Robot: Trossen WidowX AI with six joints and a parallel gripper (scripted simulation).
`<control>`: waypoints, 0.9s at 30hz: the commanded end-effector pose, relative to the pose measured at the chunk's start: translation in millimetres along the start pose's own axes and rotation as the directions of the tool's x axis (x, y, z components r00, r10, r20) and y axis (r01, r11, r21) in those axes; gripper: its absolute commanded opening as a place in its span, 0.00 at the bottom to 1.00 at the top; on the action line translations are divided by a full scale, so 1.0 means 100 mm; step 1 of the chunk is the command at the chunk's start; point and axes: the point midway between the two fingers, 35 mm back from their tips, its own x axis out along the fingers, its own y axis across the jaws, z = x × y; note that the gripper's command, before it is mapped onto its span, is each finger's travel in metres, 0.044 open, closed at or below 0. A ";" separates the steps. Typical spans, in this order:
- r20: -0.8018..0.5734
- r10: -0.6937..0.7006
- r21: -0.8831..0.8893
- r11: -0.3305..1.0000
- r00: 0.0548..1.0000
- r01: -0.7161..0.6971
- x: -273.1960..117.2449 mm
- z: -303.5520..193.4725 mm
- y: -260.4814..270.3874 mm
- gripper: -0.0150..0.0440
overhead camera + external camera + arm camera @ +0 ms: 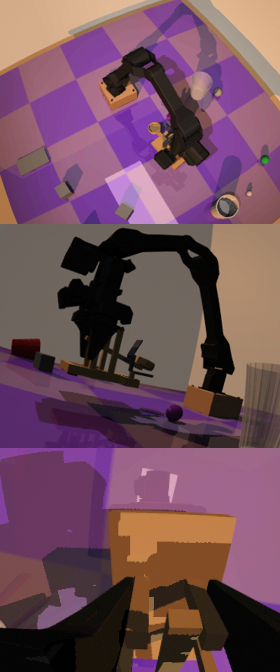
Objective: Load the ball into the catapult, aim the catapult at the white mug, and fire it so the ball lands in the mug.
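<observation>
The wooden catapult (158, 143) (100, 374) (175, 528) hangs in the gripper, off the floor, its spoon cup (154, 128) (144, 362) at the end nearer the robot's base; no ball shows in it. My gripper (89, 356) (170, 584) points down over the catapult and is shut on its upright frame, a post beside each finger. The purple-magenta ball (169, 117) (174, 412) lies on the floor beside the catapult, apart from it. The pale mug (225, 206) stands upright at the lower right of the top view. The exact contact is partly hidden.
A ribbed clear cup (200, 86) (262, 406) stands near a grey ball (217, 91). A green ball (265, 160) and a small pale ball (249, 193) lie at the right. Grey blocks (33, 160) (63, 190) (125, 210) lie at the left and front. A red cup (25, 348) stands far back.
</observation>
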 end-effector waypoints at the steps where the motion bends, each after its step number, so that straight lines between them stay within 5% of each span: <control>1: 0.000 0.000 -0.003 1.000 1.000 0.000 0.04 0.00 0.00 0.25; 27: -0.002 0.000 -0.002 1.000 1.000 0.000 0.47 -0.01 0.00 0.25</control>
